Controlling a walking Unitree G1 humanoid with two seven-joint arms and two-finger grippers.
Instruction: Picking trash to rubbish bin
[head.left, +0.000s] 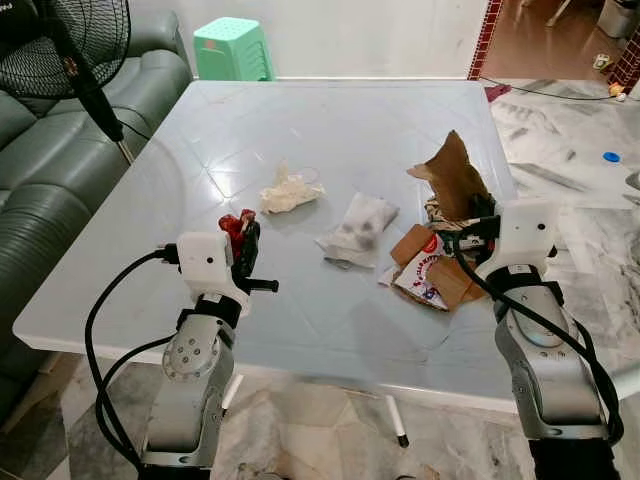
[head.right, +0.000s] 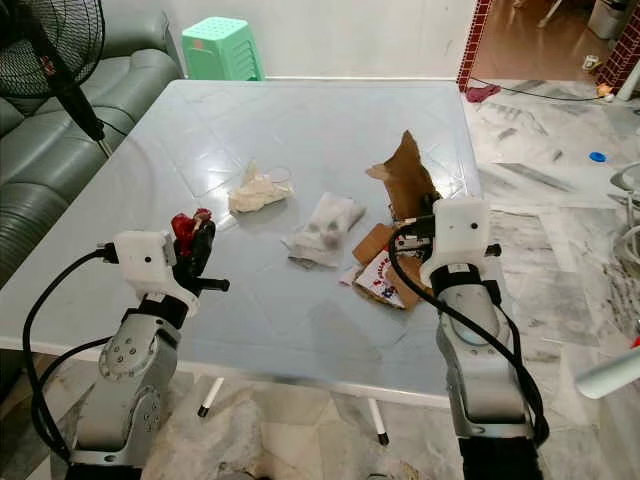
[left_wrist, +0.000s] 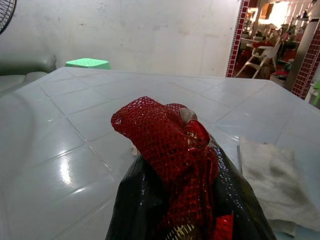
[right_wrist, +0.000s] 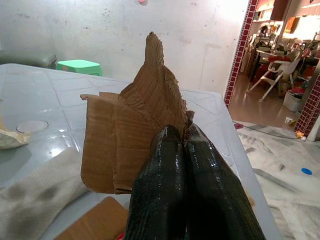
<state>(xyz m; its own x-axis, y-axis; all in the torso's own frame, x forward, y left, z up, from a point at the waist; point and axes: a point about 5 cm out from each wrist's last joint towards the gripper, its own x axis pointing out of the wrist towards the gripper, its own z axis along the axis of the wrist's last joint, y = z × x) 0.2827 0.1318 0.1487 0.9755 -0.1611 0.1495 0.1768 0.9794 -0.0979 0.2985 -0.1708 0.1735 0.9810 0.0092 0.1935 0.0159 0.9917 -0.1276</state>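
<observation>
My left gripper (head.left: 243, 238) is shut on a wad of red mesh netting (left_wrist: 167, 145), held just above the near left part of the pale table (head.left: 330, 130). On the right side, my right gripper (head.left: 478, 222) is shut on a torn piece of brown cardboard (right_wrist: 135, 125) that stands up from a pile of cardboard scraps (head.left: 432, 272). A dirty white tissue (head.left: 358, 228) lies at the table's middle between the two grippers. A crumpled cream wrapper (head.left: 288, 192) lies a little farther back.
A green sofa (head.left: 60, 150) and a black standing fan (head.left: 70, 50) are to the left of the table. A green plastic stool (head.left: 232, 48) stands behind the far edge. Marble floor (head.left: 580, 160) stretches to the right, with a small blue lid (head.left: 611, 157) on it.
</observation>
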